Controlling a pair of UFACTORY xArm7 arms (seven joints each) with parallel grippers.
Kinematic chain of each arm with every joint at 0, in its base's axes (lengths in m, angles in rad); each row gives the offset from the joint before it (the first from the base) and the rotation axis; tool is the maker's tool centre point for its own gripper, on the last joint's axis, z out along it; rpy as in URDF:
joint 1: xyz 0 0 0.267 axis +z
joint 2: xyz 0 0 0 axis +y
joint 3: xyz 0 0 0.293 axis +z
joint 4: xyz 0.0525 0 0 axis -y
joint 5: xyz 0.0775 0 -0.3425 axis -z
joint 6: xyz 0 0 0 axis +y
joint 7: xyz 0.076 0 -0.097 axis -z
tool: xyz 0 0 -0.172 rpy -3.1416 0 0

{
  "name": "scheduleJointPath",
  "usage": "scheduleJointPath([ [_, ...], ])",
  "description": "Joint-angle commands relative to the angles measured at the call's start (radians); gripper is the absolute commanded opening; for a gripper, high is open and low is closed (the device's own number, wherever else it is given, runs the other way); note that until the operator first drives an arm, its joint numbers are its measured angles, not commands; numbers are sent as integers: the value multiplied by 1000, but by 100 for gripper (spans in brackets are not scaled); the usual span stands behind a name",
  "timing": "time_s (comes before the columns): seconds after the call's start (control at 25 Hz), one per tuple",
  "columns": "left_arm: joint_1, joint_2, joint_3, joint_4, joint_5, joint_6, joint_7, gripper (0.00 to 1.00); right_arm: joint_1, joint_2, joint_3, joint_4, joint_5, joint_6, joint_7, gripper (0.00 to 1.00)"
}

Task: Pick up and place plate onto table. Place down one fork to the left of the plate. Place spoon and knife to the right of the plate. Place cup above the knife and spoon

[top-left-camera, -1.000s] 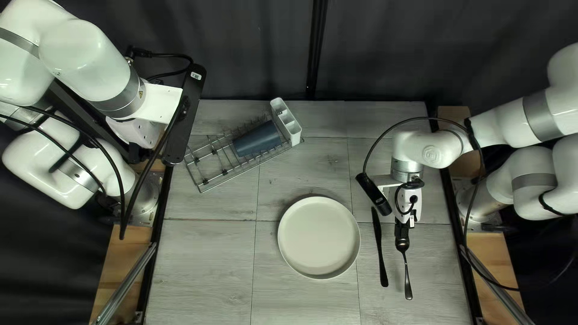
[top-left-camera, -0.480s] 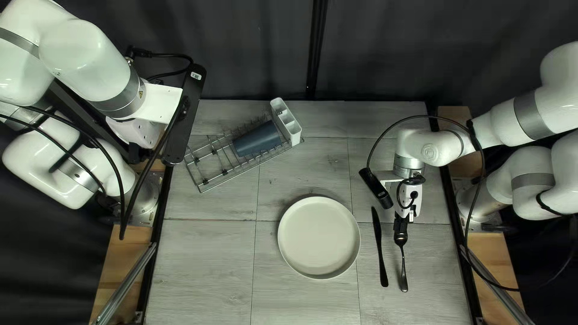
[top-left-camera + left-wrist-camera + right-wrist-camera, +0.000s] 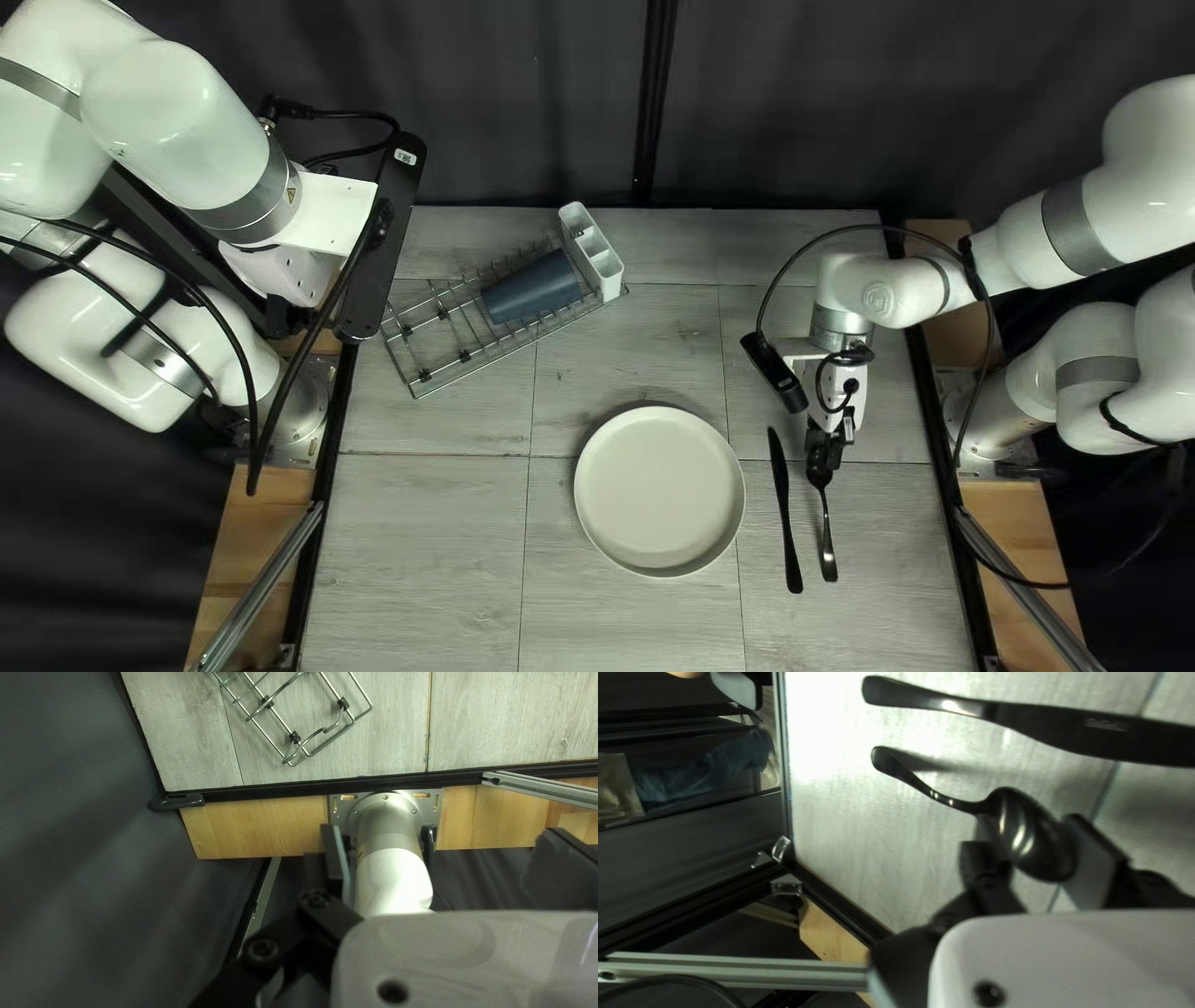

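Our right gripper is over the right part of the table, and it is pinching the spoon. In the right wrist view, one finger of our right gripper is on each side of the spoon's round bowl. The spoon's handle points toward the near edge of the table, and there is a dark shadow beside it. We cannot tell if the spoon touches the table. The black knife lies on the table between the plate and the spoon. It is near both but touches neither, and it goes the long way from far to near, with a little slant. The round, pale plate sits flat on the table, to the left of the knife. The blue cup lies on its side in the wire dish rack, up at the far left part of the table. A white cutlery holder is at the rack's right end, just beside the cup. Our left gripper is up high at the table's left edge, and its fingers are spread wide with nothing in them. In the left wrist view we see a corner of the dish rack ahead, past the black rail along the table's edge.
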Motion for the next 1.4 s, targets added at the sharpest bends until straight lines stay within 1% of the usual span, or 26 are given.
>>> scheduleJointPath([
  [0.04,0,0,0,0,0,0,0,100,-44,-82,-11,20,-123,47,94,100],
  [0.16,0,0,0,0,0,0,0,100,-67,-152,0,69,-210,119,198,100],
  [0.28,0,0,0,0,0,0,0,100,-71,-203,28,129,-263,186,310,100],
  [0.48,0,0,0,0,0,0,0,100,-68,-311,112,231,-337,287,530,100],
  [0.56,0,0,0,0,0,0,0,100,-74,-351,157,301,-378,355,645,100],
  [0.72,0,0,0,0,0,0,0,100,-88,-415,211,415,-459,464,780,100],
  [0.92,0,0,0,0,0,0,0,100,-102,-462,252,503,-544,538,847,100],
  [1.4,0,0,0,0,0,0,0,100,-102,-462,252,503,-544,538,847,100],
])
